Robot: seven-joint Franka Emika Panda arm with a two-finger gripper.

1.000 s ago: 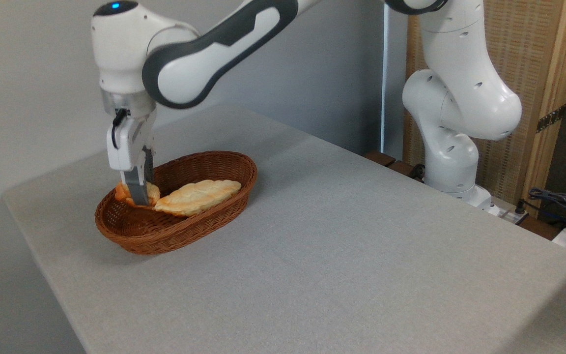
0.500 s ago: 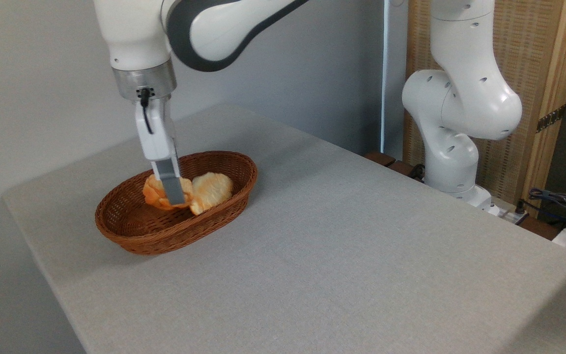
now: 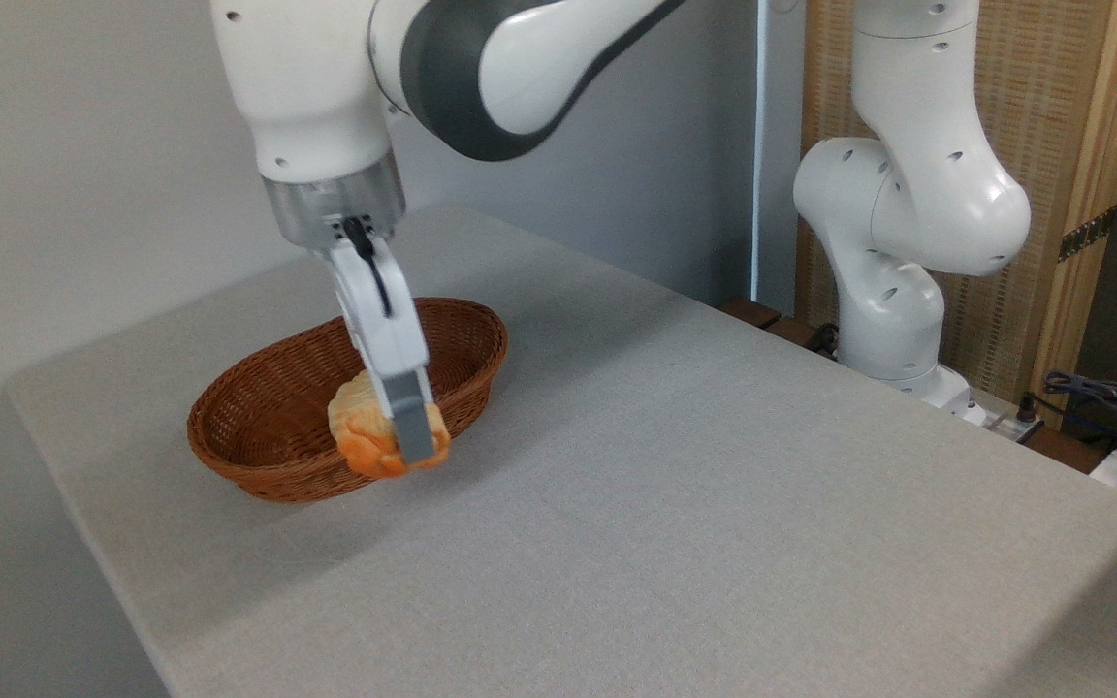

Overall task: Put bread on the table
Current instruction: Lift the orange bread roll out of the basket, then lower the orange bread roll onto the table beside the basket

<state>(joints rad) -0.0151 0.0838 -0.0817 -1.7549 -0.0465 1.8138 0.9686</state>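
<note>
— How far along is it?
— The bread (image 3: 372, 441) is held clamped in the gripper (image 3: 405, 444), above the basket (image 3: 258, 417) rim; lowering onto the table (image 3: 675, 504) and release are left.

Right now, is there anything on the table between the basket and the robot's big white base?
No. In the camera view, the grey table is bare between the wicker basket and the robot base; only cloth shows there.
</note>
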